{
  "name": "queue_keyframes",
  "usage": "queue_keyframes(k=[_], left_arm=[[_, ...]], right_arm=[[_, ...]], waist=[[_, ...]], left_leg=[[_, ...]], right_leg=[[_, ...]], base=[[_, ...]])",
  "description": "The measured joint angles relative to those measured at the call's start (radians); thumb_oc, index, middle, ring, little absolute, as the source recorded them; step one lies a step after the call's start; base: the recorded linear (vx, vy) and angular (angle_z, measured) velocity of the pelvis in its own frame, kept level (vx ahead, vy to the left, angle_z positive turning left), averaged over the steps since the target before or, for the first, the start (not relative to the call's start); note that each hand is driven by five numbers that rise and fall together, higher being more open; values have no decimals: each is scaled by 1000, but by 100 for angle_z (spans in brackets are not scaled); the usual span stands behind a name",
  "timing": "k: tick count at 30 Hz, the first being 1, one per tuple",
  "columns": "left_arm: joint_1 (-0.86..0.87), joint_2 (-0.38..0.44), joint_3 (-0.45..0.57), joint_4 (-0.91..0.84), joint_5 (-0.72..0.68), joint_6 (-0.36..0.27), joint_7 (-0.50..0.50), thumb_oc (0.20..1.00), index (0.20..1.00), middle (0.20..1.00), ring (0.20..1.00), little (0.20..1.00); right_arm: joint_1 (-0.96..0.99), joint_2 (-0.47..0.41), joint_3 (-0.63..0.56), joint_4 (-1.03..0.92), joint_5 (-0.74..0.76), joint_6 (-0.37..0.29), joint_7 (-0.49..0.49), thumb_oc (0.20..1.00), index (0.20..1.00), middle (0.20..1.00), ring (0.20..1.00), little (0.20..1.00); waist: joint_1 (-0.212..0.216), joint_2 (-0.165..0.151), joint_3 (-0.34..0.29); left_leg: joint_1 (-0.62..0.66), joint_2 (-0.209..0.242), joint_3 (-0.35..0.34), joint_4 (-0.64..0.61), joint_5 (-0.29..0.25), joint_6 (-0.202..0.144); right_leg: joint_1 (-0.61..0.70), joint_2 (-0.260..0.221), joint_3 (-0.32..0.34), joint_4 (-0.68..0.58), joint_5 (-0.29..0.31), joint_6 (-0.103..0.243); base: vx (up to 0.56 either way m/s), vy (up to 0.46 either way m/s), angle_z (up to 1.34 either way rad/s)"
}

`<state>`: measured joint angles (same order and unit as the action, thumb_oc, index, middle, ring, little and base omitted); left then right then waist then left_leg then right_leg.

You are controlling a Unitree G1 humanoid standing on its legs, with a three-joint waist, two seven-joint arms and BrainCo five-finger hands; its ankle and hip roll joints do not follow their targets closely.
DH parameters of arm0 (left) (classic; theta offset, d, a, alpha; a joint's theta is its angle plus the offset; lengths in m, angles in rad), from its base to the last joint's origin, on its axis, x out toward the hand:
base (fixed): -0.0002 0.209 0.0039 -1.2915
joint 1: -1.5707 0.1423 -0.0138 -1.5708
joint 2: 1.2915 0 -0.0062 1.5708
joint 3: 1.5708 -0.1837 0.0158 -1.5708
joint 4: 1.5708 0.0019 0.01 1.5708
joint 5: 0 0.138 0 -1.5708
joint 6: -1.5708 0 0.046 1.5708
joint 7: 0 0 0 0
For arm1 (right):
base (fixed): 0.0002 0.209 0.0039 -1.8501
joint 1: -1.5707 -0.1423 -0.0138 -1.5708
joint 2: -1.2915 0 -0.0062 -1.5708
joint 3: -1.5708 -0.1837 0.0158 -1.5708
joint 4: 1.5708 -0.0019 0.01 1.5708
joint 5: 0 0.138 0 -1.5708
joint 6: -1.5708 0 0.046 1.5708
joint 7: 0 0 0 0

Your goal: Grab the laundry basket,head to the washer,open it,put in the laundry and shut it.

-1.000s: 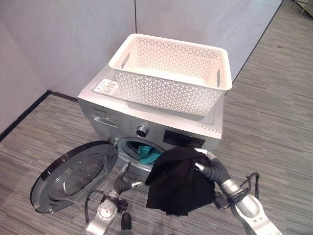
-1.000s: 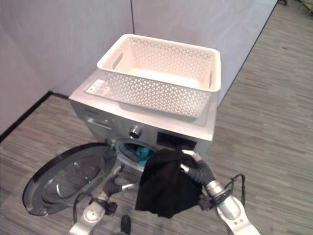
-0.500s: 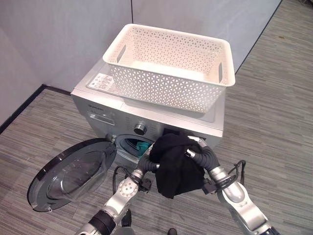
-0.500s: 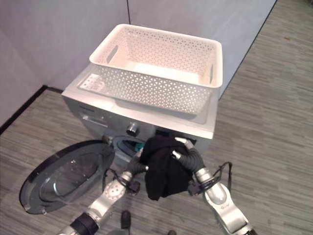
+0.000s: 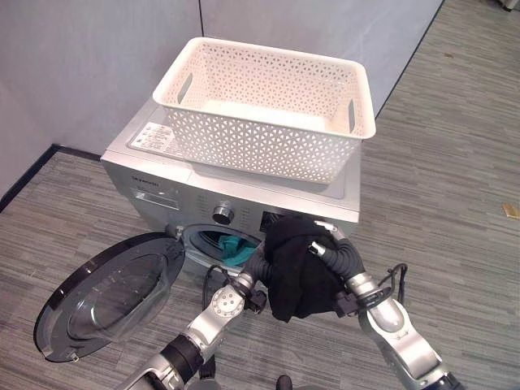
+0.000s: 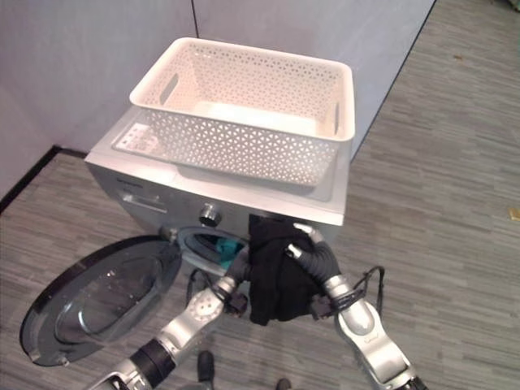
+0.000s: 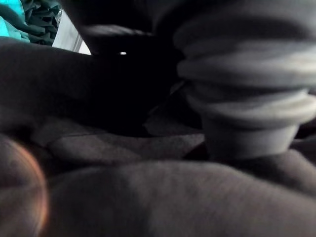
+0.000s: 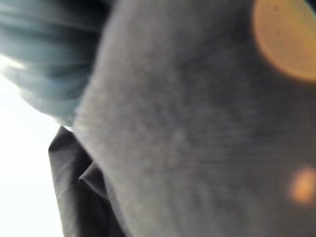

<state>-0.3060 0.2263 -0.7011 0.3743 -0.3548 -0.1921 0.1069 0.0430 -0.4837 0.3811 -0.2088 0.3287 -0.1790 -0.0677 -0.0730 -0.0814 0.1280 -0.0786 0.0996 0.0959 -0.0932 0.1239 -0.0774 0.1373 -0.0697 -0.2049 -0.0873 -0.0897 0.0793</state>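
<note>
Grey plank floor (image 5: 455,162) ran under the washer (image 5: 154,166), basket (image 5: 268,106) on top, door (image 5: 106,296) swung open. Since a second earlier the left hand (image 5: 258,262) had risen to the black garment (image 5: 296,268) — bunched now, still hanging — beside the drum opening (image 5: 223,244). Right hand (image 5: 327,242) clutched it; left fingers hidden.

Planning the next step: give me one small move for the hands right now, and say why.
Probably carry the black garment a little further left and into the open drum. It hangs bunched between the left hand and right hand, in front of the washer beside the opening, not yet inside. The door lies swung open, and a teal garment is already in.
</note>
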Motion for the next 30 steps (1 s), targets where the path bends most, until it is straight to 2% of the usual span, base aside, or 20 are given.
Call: queue_keyframes(k=[9,10,11,13,14,19,24,30], left_arm=[[-55,2,-72,0,12,27,-3,1000,1000,1000,1000,1000],[-55,2,-75,1,12,27,-4,862,862,862,862,862],[-56,2,-81,2,12,28,-6,583,583,583,583,583],[-56,3,-88,4,12,30,-6,464,464,464,464,464],[-53,3,-94,6,12,31,-8,200,200,200,200,200],[-41,3,-98,14,10,43,-7,200,200,200,200,200],[-39,3,-103,46,4,53,-2,200,200,200,200,200],[-26,3,-98,83,1,58,29,200,200,200,200,200]], right_arm=[[-3,5,9,10,108,26,4,200,200,200,200,200],[-12,8,18,19,119,26,3,200,200,200,200,200],[-25,13,44,34,136,27,4,200,200,200,200,200],[-40,17,56,53,149,27,4,200,200,200,200,200],[-54,30,76,70,155,29,3,200,200,200,200,200],[-130,66,153,148,202,31,3,200,200,200,200,200],[-150,98,174,200,229,35,1,200,200,200,200,200],[-212,121,229,281,307,46,-24,200,200,200,200,200]], waist=[[1,2,-1],[0,3,-1],[1,5,-3],[1,8,-5],[10,15,-7],[16,30,-12],[36,40,-8],[40,50,-5]], left_leg=[[1,-1,0,0,0,0],[1,-1,1,0,0,0],[0,-1,1,0,0,0],[1,-1,0,0,0,0],[-2,-3,-1,0,0,0],[-10,-1,-3,0,1,0],[-15,-6,-7,0,3,3],[-31,-5,-12,0,7,9]], right_leg=[[1,-1,0,0,0,0],[1,0,1,0,0,0],[2,0,1,0,0,0],[1,0,1,0,0,0],[2,0,-1,0,0,0],[-4,1,-4,0,0,0],[-3,1,-22,0,-1,1],[-17,1,-27,0,-1,1]], base=[[0,0,0],[0,0,0],[0,0,0],[0,0,0],[-34,-14,1],[0,0,0],[-9,-3,5],[-19,-10,3]])
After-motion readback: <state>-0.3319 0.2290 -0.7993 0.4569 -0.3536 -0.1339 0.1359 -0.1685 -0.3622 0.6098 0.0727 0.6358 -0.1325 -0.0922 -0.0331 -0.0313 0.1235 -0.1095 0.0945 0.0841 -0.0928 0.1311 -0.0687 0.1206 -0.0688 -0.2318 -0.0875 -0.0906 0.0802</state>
